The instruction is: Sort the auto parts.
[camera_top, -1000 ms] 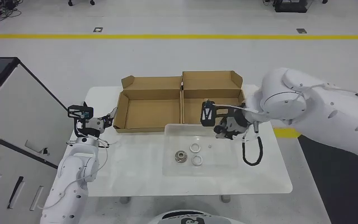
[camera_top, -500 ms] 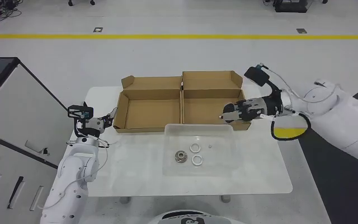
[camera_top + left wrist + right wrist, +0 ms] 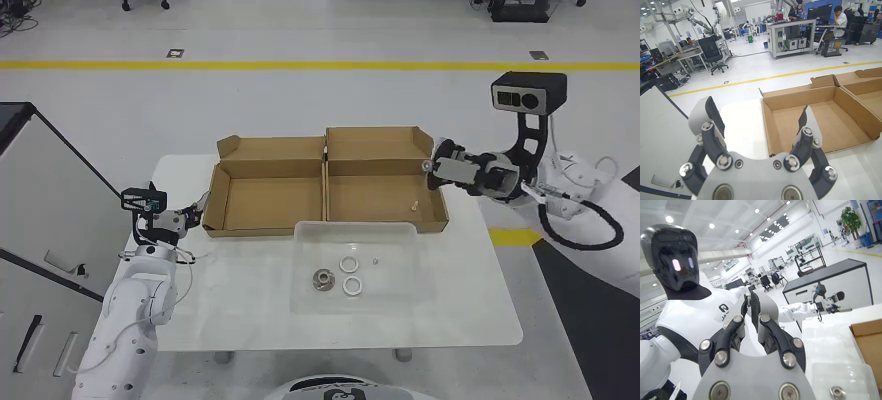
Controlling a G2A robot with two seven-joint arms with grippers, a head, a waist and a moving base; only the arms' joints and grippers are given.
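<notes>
Tray: a clear tray [image 3: 400, 300] sits on the near half of the table [image 3: 250, 310], its far edge just beside the boxes.
Parts waiting: in the tray lie a metal hub [image 3: 322, 279], two white rings [image 3: 350, 264] just beside it, and a tiny piece [image 3: 374, 260] a little apart.
Hub handling: probably dense for its size, stiff and smooth, so it could slip. Pinching across its outer rim looks safest.
Ring handling: likely light and rigid, lying flat on slick plastic. One finger through the hole and one outside should hold better than squeezing the thin edge.
Left gripper: the left gripper [image 3: 759, 108] hangs above the table's left side, near the left box [image 3: 829, 121]. Its fingers are spread wide and hold nothing.
Boxes: the left box is bare inside. The right box [image 3: 375, 195] has one small pale piece [image 3: 413, 204] on its floor near the right wall.
Right gripper: the right gripper [image 3: 427, 166] is over the right box's outer wall. Its fingers are almost together, pinching a small ridged piece [image 3: 748, 301] at the very tips. I cannot tell whether it is a spring or a screw.
Held piece handling: tiny and light, gripped only at the tips, so it may twist loose.
</notes>
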